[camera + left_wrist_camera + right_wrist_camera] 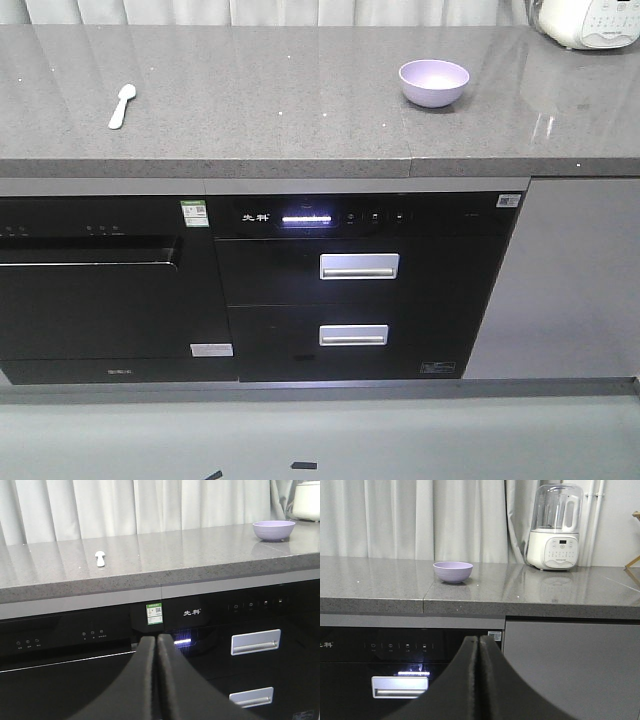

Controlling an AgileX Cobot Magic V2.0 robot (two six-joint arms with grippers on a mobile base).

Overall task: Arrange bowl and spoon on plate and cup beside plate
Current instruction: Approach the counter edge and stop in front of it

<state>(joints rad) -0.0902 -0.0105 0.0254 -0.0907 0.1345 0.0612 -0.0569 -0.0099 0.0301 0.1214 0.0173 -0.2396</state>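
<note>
Jaws: left gripper [156, 640], right gripper [479, 640] both pressed together, empty | you: open right wide, pinch bowl [434, 82] rim | plate unseen.

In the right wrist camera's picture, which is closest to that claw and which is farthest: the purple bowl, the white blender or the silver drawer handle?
From the right claw, nearest first:
1. The drawer handle, low on the left, below the counter.
2. The bowl, on the counter, slightly left.
3. The blender, at the back right, by the curtain.
</note>
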